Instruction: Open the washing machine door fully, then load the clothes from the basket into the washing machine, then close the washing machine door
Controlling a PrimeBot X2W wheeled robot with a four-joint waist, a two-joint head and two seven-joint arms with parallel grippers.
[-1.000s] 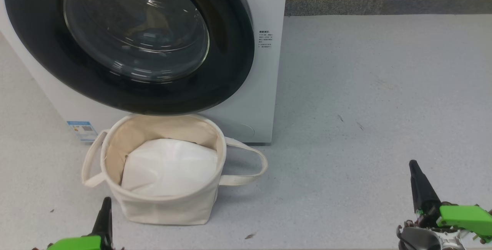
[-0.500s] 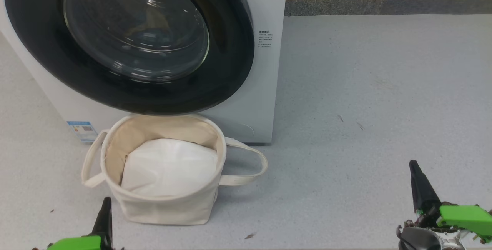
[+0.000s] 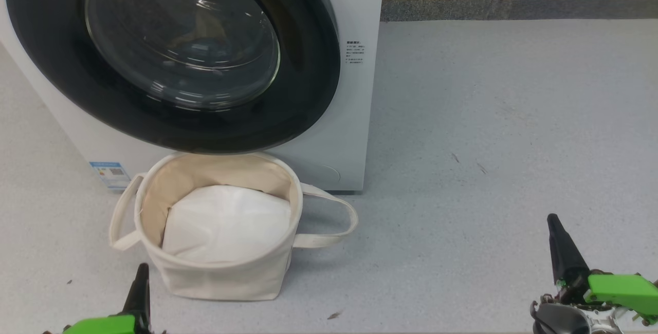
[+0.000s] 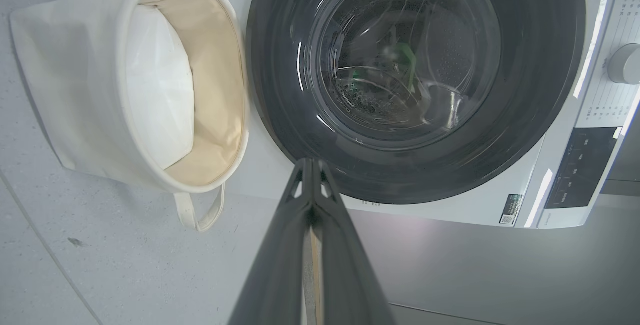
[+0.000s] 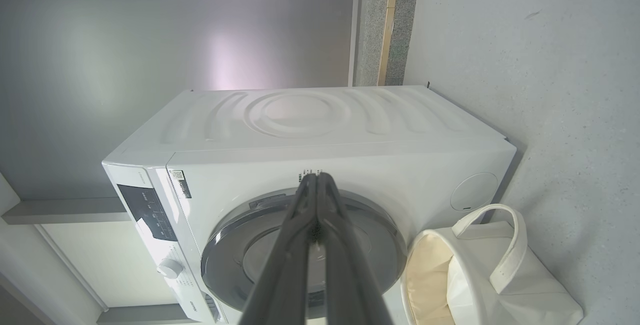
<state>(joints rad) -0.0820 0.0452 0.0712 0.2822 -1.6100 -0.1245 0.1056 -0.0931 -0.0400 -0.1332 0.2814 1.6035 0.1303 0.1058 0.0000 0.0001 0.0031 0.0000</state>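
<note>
Washing machine takes up 11 o'clock of my head view, standing on grey floor. Washing machine door sits closed against its front; what lies behind the glass I cannot tell. Basket stands upright at 7 o'clock, just before the machine and under the door, 2 handles out sideways, white pad inside. Left gripper at 7 o'clock, beside the basket, not touching it: fingers pressed together, holding nothing. Right gripper at 4 o'clock, well apart, likewise closed and empty.
</note>
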